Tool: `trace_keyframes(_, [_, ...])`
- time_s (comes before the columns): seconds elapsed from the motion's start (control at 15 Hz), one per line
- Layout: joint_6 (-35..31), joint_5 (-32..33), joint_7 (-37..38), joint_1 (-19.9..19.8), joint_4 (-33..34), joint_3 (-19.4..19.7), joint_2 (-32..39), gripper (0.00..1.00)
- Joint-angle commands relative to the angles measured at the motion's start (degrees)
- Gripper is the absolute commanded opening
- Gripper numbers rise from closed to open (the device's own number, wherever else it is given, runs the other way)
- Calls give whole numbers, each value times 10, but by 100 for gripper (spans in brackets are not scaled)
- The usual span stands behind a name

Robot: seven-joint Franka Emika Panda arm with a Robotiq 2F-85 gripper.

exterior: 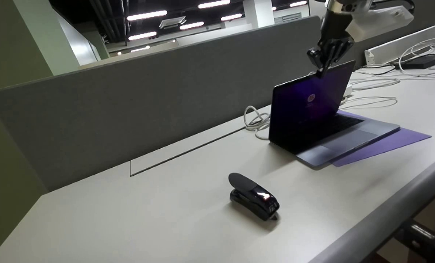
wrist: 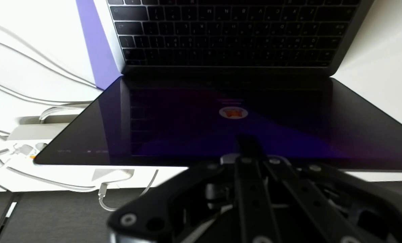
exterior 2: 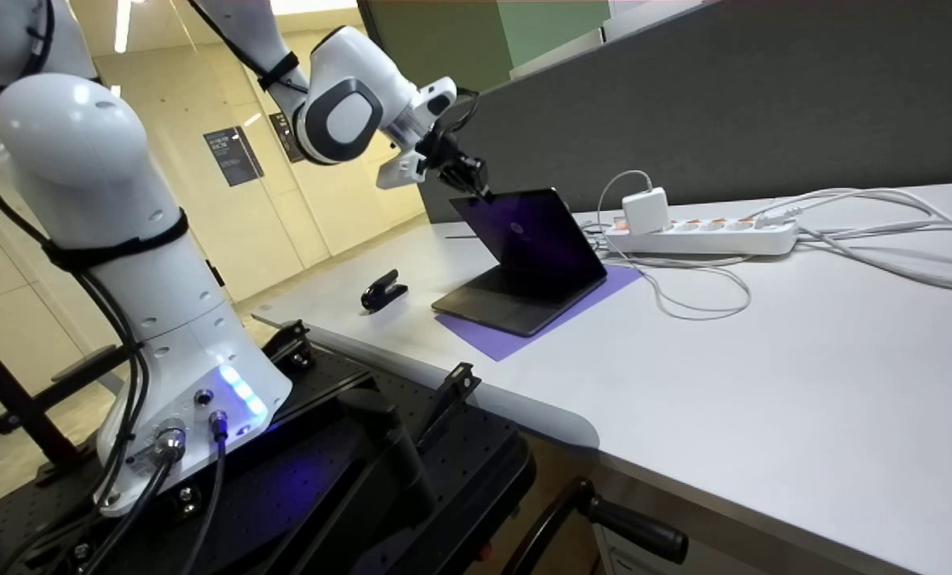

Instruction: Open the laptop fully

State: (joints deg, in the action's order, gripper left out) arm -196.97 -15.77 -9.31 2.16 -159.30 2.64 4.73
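The laptop (exterior: 310, 104) stands open on the table, its dark purple-tinted screen raised and tilted back from the grey keyboard deck. It also shows in an exterior view (exterior 2: 524, 239) and, with the keyboard at the top, in the wrist view (wrist: 187, 125). My gripper (exterior: 323, 71) is at the middle of the screen's top edge, tips pointing down in front of the display side. It shows there in an exterior view (exterior 2: 485, 194) too. In the wrist view the fingers (wrist: 250, 148) are together with nothing visible between them. Whether the tips touch the screen is hard to tell.
A purple sheet (exterior 2: 492, 339) lies under the laptop. A black stapler-like object (exterior: 254, 199) is on the table beside it. A white power strip (exterior 2: 708, 238), a white charger (exterior 2: 646, 211) and cables lie behind the laptop. A grey partition (exterior: 148, 109) runs along the table's back.
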Motion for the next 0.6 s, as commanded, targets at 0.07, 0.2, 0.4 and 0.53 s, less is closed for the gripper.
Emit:
trace_keyframes(0.07, [2, -7, -8, -11, 32, 21, 23, 0])
trace_keyframes(0.2, [0, -11, -11, -13, 44, 32, 34, 0])
trace_keyframes(0.4, [4, -11, -10, -17, 60, 44, 43, 0])
trace_keyframes(0.53, [14, -6, -5, -20, 72, 49, 41, 0])
